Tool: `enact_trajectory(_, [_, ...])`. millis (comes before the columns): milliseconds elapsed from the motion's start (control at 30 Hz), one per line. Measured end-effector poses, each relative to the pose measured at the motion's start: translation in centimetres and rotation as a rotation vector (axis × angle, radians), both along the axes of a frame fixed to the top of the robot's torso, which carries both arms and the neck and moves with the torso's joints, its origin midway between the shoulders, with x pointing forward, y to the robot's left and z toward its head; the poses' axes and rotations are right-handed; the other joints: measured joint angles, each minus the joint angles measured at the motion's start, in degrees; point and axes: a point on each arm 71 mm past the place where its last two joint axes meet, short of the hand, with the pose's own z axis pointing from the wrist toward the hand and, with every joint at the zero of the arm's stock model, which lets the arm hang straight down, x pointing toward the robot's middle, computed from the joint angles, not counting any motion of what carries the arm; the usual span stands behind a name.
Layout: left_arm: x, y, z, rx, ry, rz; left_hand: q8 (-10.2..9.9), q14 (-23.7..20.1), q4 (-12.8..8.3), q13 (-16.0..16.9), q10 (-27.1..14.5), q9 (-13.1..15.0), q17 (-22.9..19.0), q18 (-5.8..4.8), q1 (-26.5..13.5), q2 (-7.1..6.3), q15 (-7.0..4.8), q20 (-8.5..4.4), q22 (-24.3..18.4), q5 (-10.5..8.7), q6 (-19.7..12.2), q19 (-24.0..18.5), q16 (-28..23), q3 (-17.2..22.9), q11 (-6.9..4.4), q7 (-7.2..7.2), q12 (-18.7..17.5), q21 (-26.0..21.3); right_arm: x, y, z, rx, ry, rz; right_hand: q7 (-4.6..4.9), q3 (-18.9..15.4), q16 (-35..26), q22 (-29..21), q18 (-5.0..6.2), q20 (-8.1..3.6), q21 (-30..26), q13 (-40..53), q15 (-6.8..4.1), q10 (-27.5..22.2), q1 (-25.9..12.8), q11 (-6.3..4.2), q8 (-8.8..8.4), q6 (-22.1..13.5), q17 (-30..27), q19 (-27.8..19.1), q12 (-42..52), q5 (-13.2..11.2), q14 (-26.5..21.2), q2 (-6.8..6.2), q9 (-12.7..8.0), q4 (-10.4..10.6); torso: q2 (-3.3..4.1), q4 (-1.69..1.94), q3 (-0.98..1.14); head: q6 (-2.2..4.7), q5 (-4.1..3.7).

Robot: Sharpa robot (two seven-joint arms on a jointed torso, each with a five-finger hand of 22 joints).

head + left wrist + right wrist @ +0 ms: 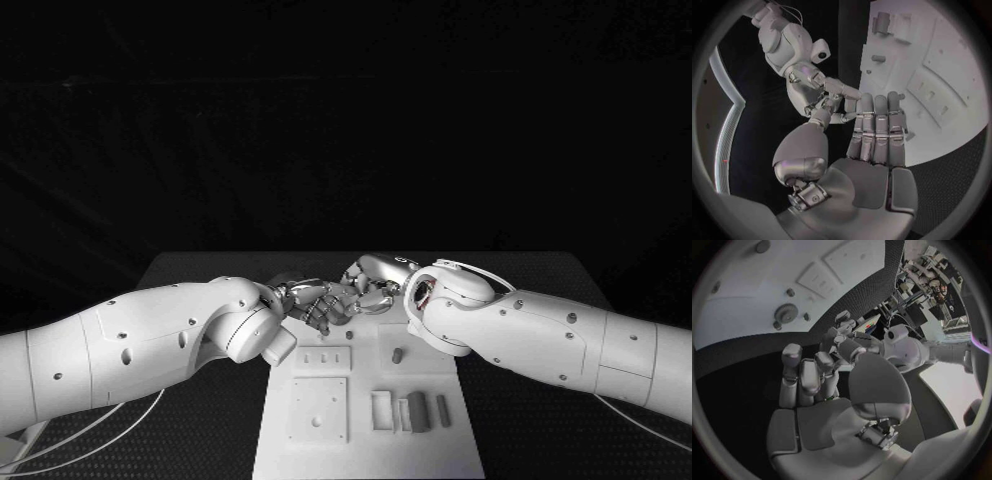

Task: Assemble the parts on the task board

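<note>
Task board (325, 440) near the robot, both hands (339, 298) meeting above its far end

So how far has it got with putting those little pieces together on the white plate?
Little looks done: several parts lie loose on the task board, and a gear sits on it. The left hand and right hand meet above its far end; whether they hold anything is unclear. Most assembly seems left.

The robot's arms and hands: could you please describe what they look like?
Both arms are smooth white shells with small dark holes and rounded joints; thin pale cables loop beneath each forearm. The left hand and right hand are silver metal, with segmented fingers, grey padded palms and exposed mechanical joints at the thumb base.
</note>
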Motion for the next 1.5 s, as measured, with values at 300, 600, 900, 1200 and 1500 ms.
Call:
enact_trajectory(300, [-0.02,0.04,-0.05,0.005,0.004,0.001,0.0,0.1,-0.3,0.0,0.3,0.0,0.0,-0.01,0.5,0.55,-0.09,0.09,0.1,0.01,0.1,0.3,0.1,0.2,-0.12,-0.01,0.2,0.0,-0.06,0.32,-0.01,-0.003,0.004,0.004,-0.2,0.0,0.0,0.0,0.01,0.0,0.0,0.0,0.01,0.0,0.1,0.0,0.18,0.2,0.0,0.0,0.0,0.0,0.0,-0.14,0.0,0.0,0.03,0.04,0.0,-0.12,-0.04])
enact_trajectory(600, [-0.01,0.06,-0.1,0.008,0.006,0.003,0.1,0.1,-0.8,0.0,0.3,0.0,-0.2,-0.02,0.6,1.23,-0.09,0.09,0.1,0.01,0.1,0.3,0.1,-0.1,-0.12,-0.01,0.2,0.0,-0.13,0.44,-0.01,-0.005,0.006,0.004,-0.24,-0.1,0.0,0.0,0.02,0.01,0.0,0.0,0.01,0.0,0.1,0.0,0.3,0.2,0.0,0.0,0.0,0.0,0.0,-0.09,0.0,-0.1,0.04,0.02,0.02,-0.24,0.04])
enact_trajectory(900, [-0.06,0.03,-0.18,0.01,0.011,0.002,0.2,0.1,-0.8,0.0,0.3,0.0,-0.2,-0.03,0.6,1.26,-0.09,0.09,0.1,0.01,0.1,0.3,0.1,-0.1,-0.11,-0.01,0.2,0.0,-0.2,0.58,0.05,-0.003,0.006,0.006,-0.27,0.0,0.0,0.0,0.02,0.01,0.0,0.0,0.01,0.0,-0.4,0.0,0.45,0.3,0.0,0.0,0.0,0.0,0.0,-0.18,0.1,-0.1,0.06,-0.01,0.04,-0.37,0.04])
enact_trajectory(1200, [-0.08,0.06,-0.25,0.014,0.016,0.004,0.1,0.5,-2.3,0.2,0.8,0.1,-0.2,0.38,3.9,4.57,-0.5,-0.42,0.3,0.01,0.5,0.8,0.5,2.1,-0.42,-0.47,0.2,0.4,-0.27,0.77,0.0,-0.003,0.008,0.009,-0.27,0.0,0.0,0.0,0.02,0.02,0.0,0.0,0.02,0.0,-0.2,0.0,0.47,0.3,-0.1,0.0,0.0,0.0,0.0,-0.03,0.1,0.0,0.05,0.05,0.06,-0.46,0.0])
enact_trajectory(1500, [-0.12,0.07,-0.3,0.016,0.019,0.004,0.1,0.5,-2.4,0.2,0.8,0.0,-0.2,0.46,3.9,4.57,-0.5,-0.41,0.3,0.01,0.5,0.8,0.5,2.1,-0.41,-0.47,0.2,0.4,-0.16,0.71,-0.19,-0.006,0.011,0.005,-0.27,0.0,0.0,0.0,0.02,0.12,0.0,0.0,0.03,0.0,-0.1,0.0,0.47,0.3,-0.1,0.1,0.0,0.0,0.0,0.04,0.2,0.0,0.05,0.04,0.07,-0.61,0.07])
